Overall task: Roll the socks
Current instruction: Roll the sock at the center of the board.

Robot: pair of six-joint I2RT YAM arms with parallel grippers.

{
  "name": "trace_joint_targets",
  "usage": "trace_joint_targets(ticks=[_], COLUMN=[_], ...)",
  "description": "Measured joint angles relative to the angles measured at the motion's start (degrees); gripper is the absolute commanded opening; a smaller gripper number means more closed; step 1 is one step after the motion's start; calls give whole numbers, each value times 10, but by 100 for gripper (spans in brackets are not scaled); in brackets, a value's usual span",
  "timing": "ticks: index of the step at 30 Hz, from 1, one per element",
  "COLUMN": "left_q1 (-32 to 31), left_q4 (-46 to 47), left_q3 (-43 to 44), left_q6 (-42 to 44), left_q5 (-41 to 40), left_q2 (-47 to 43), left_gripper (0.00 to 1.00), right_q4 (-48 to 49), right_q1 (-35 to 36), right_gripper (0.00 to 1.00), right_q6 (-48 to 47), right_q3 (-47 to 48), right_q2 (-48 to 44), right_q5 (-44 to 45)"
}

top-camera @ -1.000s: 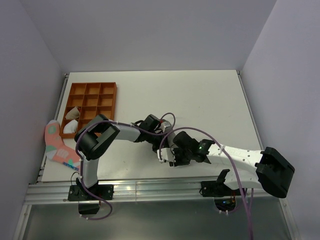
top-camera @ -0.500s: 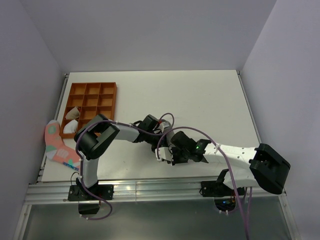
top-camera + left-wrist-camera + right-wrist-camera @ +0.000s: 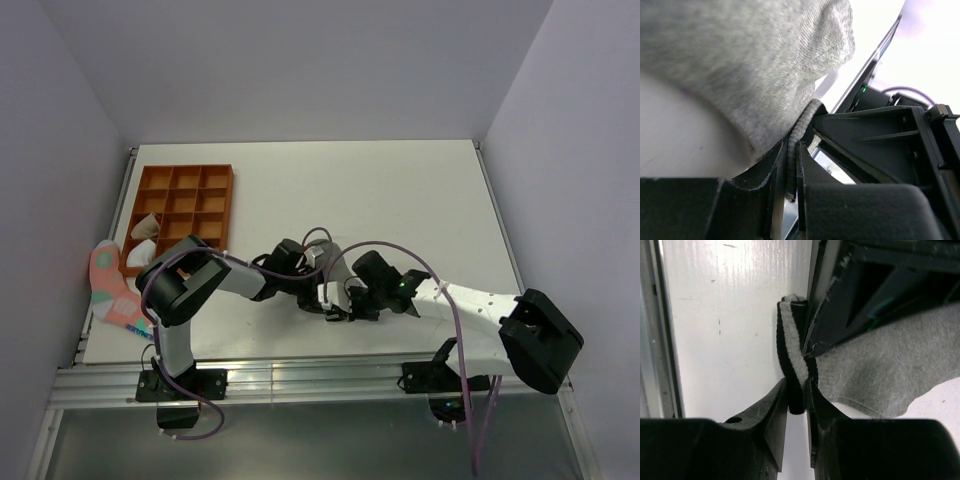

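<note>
Well right of the tray (image 3: 185,205), toward the arm bases, the grey sock (image 3: 755,65) lies with both grippers crowded at its cuff. The left gripper (image 3: 792,150) and right gripper (image 3: 800,395) each pinch tight on a thin edge of cuff. Pulling unevenly could slip that small hold free, or the close-set grippers could collide.

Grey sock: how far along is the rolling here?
Done: nothing certain. The grey sock shows as loose fabric, and no tight roll is visible. In hand: the left gripper and right gripper are both shut on its dark-striped cuff, close together near the front of the table. Left: the roll itself, it seems.
</note>
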Motion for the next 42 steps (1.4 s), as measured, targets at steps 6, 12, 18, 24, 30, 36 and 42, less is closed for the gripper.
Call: trace_joint_targets(ticks=[6, 12, 18, 24, 30, 36, 42], left_q1=[-2, -12, -25, -27, -28, -27, -27], left_q4=[83, 156, 170, 143, 89, 50, 21], left_q3=[-46, -88, -87, -66, -33, -12, 1], left_q6=[-55, -97, -115, -118, -118, -118, -117], left_q5=[-41, -83, -103, -102, -97, -89, -88], left_q2=[-10, -19, -15, -7, -2, 2, 2], left_gripper=[17, 18, 8, 0, 0, 0, 0], right_q4=[-66, -121, -146, -165, -153, -129, -87], right_q1=[-70, -113, -136, -143, -143, -104, -20], right_gripper=[9, 8, 15, 25, 37, 43, 45], right_q6=[-24, -44, -54, -55, -57, -50, -30], right_q3=[38, 67, 83, 81, 50, 40, 19], right_q2=[17, 63, 81, 50, -34, -62, -38], right_q5=[-73, -106, -123, -93, -70, -56, -31])
